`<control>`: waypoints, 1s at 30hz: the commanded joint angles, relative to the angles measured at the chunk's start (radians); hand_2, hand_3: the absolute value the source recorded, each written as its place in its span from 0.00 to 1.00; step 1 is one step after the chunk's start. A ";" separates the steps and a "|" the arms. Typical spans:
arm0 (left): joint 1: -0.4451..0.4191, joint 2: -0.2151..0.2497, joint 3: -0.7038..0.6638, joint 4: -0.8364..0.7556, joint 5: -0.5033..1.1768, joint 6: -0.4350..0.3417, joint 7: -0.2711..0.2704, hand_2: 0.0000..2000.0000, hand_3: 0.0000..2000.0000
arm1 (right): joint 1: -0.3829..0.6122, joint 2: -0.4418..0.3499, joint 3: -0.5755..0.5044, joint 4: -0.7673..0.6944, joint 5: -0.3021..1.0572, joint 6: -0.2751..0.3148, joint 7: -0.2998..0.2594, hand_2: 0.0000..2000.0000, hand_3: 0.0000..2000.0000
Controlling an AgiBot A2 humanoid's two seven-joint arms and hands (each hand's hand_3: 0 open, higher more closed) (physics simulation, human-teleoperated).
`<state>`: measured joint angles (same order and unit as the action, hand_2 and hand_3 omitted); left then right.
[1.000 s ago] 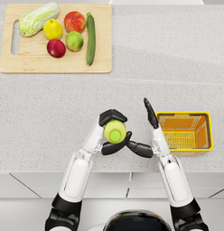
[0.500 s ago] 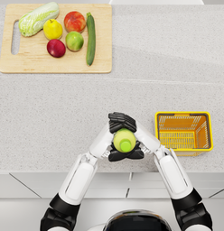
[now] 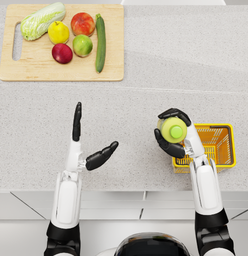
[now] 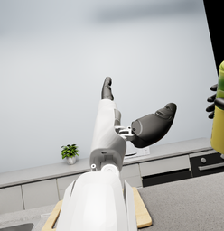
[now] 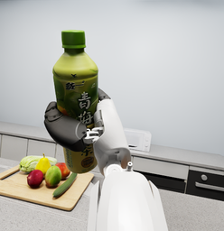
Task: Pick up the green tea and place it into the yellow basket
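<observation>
Overhead, the right hand (image 3: 172, 135) grips the green tea (image 3: 172, 130) upright, just at nine o'clock of the yellow basket (image 3: 223, 161) on the tabletop (image 3: 146, 110). Left hand (image 3: 88, 150) is open and empty. Left wrist view: fingers spread, holding nothing. Right wrist view: bottle wrapped firmly. Pickup looks done; lowering into the basket remains.

Two white arms, smooth and shiny, lower part of head frame. Left hand (image 3: 90, 150) dark grey, almost black, lower left. Right hand (image 3: 172, 135) same dark colour, right of middle. Black round joints near bottom edge. Small silver metal bits at each wrist. Tiny round screw on forearm top in wrist frames.
</observation>
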<state>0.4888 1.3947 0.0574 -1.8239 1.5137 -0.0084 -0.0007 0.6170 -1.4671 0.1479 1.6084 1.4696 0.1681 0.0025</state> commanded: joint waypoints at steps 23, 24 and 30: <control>0.132 0.002 -0.142 0.215 0.000 0.008 0.001 0.00 0.00 | -0.078 0.018 -0.219 0.116 -0.001 -0.145 -0.067 0.00 0.00; 0.166 0.000 -0.145 0.229 0.000 0.008 0.001 0.00 0.00 | -0.043 0.027 -0.226 0.102 -0.001 -0.152 -0.048 0.00 0.00; 0.155 0.000 -0.234 0.236 0.000 0.008 0.001 0.00 0.00 | -0.031 0.026 -0.320 0.026 -0.001 -0.166 -0.009 0.00 0.00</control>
<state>0.6349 1.3965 -0.1475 -1.5912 1.5131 0.0000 0.0000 0.5687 -1.4438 -0.1431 1.6565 1.4683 0.0016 -0.0045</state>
